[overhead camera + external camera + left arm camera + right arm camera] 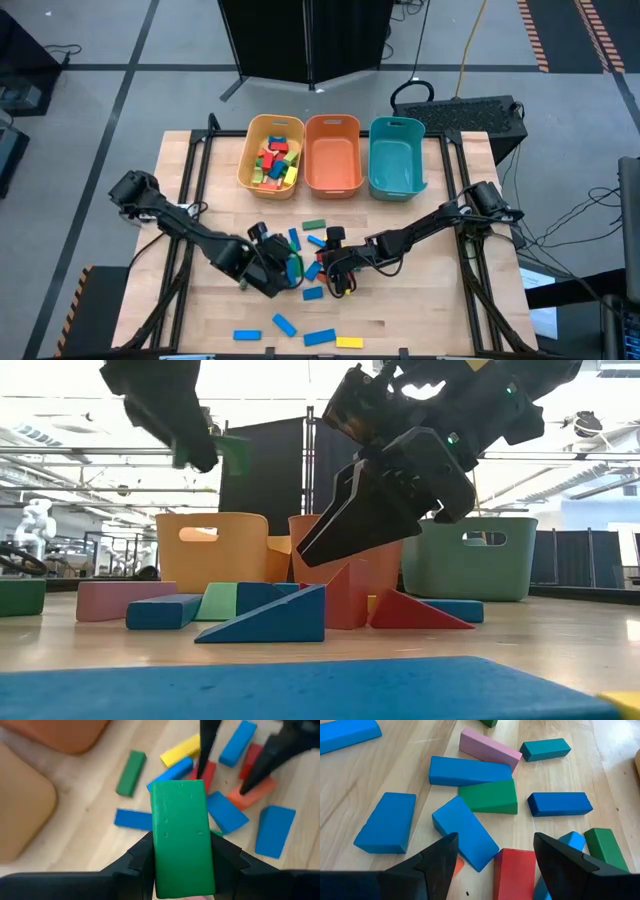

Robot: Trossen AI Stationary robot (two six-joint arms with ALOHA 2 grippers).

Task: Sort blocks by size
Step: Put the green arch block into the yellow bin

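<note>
We see three bins (333, 150) side by side at twelve o'clock on the table (200, 160); the nine o'clock one holds blocks (276, 163). At the centre, loose blocks (312, 262) lie between the left gripper (290, 268) at nine o'clock and the right gripper (335, 275) at three. More blocks (300, 332) lie at six o'clock.

A flat green block (182, 835) is held lifted above the desk, clamped by its long sides. Below it, blue bars (469, 770), a green wedge (490, 797), a pink bar (489, 749) and red pieces (514, 872) are scattered flat, several touching one another.
</note>
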